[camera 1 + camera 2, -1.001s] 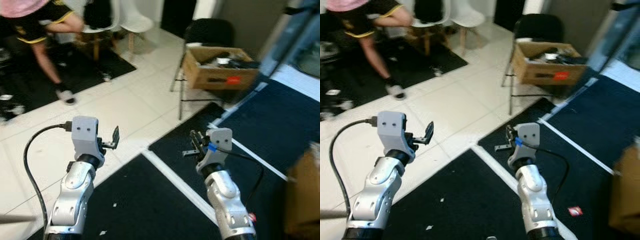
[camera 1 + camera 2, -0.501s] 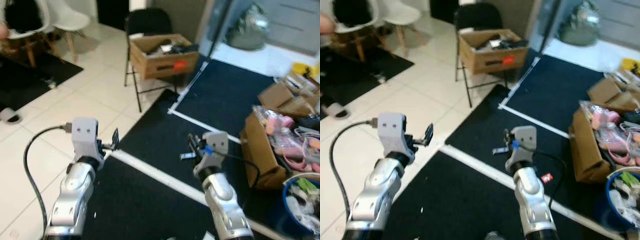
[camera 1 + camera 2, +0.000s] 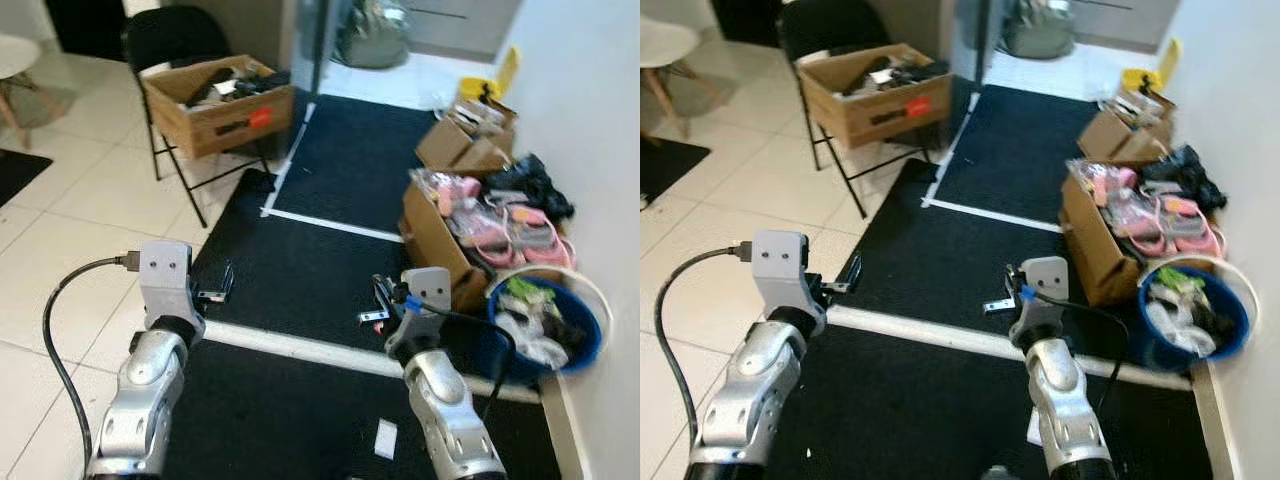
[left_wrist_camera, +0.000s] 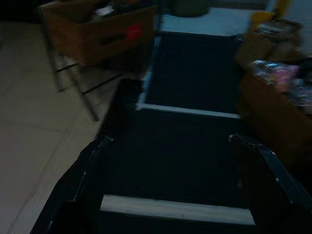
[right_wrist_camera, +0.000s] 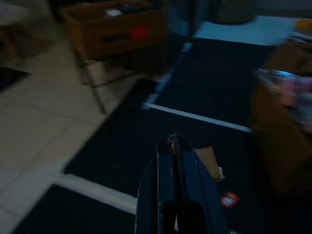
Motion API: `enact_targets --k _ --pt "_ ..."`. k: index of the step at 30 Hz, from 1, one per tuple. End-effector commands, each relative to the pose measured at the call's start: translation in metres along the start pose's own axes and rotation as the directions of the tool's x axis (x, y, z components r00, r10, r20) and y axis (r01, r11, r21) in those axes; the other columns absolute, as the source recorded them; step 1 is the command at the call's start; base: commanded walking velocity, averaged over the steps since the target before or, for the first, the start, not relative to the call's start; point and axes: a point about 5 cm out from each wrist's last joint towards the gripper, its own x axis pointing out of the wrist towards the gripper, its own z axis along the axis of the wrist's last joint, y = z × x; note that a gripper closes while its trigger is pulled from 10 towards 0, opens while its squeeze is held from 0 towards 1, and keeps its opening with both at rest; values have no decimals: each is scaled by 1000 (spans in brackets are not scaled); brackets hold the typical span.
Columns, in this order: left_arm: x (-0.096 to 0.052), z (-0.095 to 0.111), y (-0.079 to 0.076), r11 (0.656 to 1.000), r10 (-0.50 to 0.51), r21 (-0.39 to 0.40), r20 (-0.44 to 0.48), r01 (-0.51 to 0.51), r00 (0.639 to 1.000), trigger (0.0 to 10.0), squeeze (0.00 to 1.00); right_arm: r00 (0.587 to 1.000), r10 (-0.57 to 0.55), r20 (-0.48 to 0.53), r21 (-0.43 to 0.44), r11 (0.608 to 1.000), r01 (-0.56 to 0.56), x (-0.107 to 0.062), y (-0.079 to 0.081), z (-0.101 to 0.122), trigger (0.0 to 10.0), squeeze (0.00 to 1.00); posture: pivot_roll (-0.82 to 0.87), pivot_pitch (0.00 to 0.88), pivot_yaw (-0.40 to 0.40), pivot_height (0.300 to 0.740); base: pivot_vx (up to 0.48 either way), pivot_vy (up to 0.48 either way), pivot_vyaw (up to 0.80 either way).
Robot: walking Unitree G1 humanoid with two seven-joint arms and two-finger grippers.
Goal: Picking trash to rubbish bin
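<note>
Now: carrying stage by my reading; a tan piece of trash is held, and is being carried to the bin.
Left claw (image 3: 225, 282): fingers spread wide with nothing between them, raised at chest height over the edge of the black floor mat (image 3: 330, 265).
Right claw (image 3: 380, 300): two black fingers pressed together, a tan piece of trash pinched between them, pointing forward over the mat just past the white tape line (image 3: 290, 345).
Trash, item 1: small white rectangular paper scrap (image 3: 385, 438) flat on the mat, nearer the robot than the tape line, just beside the right forearm and behind the right claw's tips.
Long axis, item 1: runs roughly away from the robot.
Trash, items 2–3: crumpled tan paper piece (image 5: 208, 161) held in the right claw, and small red wrapper (image 5: 229, 200), on the mat ahead of the right claw in its wrist view.
Rubbish bin: round blue tub with white rim (image 3: 598, 310), already heaped, on the floor against the wall to the robot's right.
Nearer arm: right, for all three items and for the bin.
Arm pose: both elbows bent, forearms raised, claws well above the floor.
Next move, judged: the right claw must stay shut and carry the tan piece to the blue tub; the flat scrap will likely resist pinching.
</note>
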Motion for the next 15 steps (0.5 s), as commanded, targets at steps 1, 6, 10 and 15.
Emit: enact_targets --k 1,6,10,15 --pt "-3 -4 -2 1000 -5 -7 -16 5 1000 10000 0 1000 -8 -23 -4 1000 8 -3 -3 -5 10000 0 63 133 -29 740 0 0 -800" --pt "-3 -4 -3 1000 2 -16 -19 -2 1000 10000 0 997 -23 -67 15 1000 24 -3 -7 -11 10000 0 61 134 -32 740 0 0 -749" --pt "-4 -5 -3 1000 -5 -9 -19 4 1000 10000 0 996 -20 -88 5 1000 20 -4 -8 -16 10000 0 59 138 -34 740 0 0 -145" --pt "-6 -8 -5 1000 -16 6 -18 16 1000 10000 0 993 8 -114 -2 1000 -8 -6 -4 -20 10000 0 57 139 -36 740 0 0 0"
